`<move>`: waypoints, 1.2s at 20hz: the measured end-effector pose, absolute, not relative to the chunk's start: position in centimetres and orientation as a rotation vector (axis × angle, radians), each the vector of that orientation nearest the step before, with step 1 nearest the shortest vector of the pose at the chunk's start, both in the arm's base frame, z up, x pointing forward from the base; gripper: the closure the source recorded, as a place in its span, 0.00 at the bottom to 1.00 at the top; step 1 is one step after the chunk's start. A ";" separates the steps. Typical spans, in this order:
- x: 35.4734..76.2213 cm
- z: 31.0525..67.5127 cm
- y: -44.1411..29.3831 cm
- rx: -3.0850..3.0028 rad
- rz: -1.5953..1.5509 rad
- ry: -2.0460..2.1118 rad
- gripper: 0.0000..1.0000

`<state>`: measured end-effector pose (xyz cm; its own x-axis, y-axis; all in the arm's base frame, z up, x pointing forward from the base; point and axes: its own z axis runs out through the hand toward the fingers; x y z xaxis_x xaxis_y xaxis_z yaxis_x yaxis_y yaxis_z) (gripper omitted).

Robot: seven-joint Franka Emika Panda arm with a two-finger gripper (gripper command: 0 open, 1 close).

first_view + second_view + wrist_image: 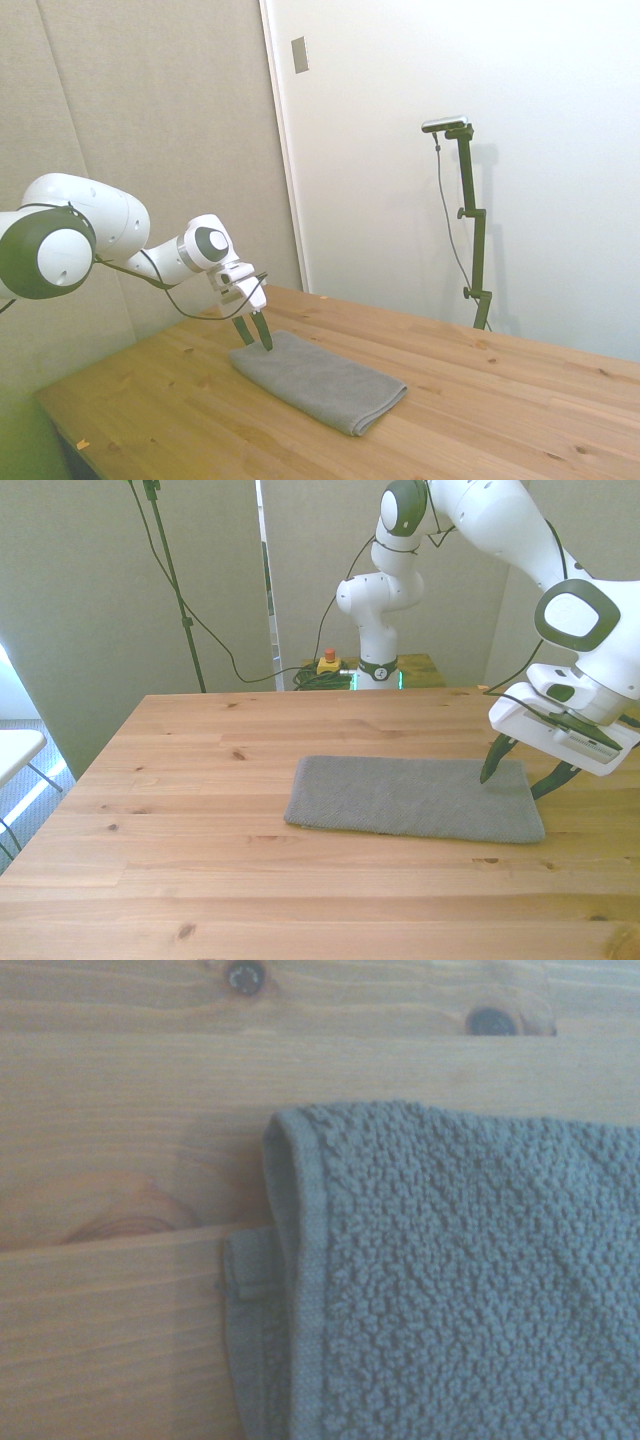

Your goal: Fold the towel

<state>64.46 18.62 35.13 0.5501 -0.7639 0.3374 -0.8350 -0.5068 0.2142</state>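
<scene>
A: Side view first. What's there?

B: One plain mid-grey rectangular cloth towel [318, 382] lies flat on the wooden desk [480, 400], lower centre of the frame. One white arm's claw [255, 335] comes in from the left and points down at the towel's left end. I judge it is lined up to take that short edge and fold it over.

A: And the front view?

B: The same single towel [415, 799] lies in the middle of the desk [200, 780]. The claw [522, 777] is at the right of the frame, its two dark fingers spread apart either side of the towel's right corner, gripping nothing.

A: Wrist view?

B: One towel corner [450, 1270], two layers showing at the hemmed edge, with desk planks [120, 1120] beside it.
</scene>
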 end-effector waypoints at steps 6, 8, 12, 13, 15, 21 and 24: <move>64.2 35.2 17.9 2.502 0.277 -1.293 1.00; 64.2 35.2 17.8 2.508 0.277 -1.291 1.00; 64.1 35.2 17.8 2.519 0.280 -1.296 1.00; 64.1 35.1 17.9 2.524 0.281 -1.297 1.00; 64.0 35.1 18.0 2.530 0.284 -1.298 1.00; 63.7 34.9 17.8 2.548 0.295 -1.298 1.00; 63.4 34.7 17.4 2.556 0.295 -1.302 1.00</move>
<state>63.41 17.38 34.72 0.5781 -0.7612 0.2939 -0.8135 -0.5656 0.1353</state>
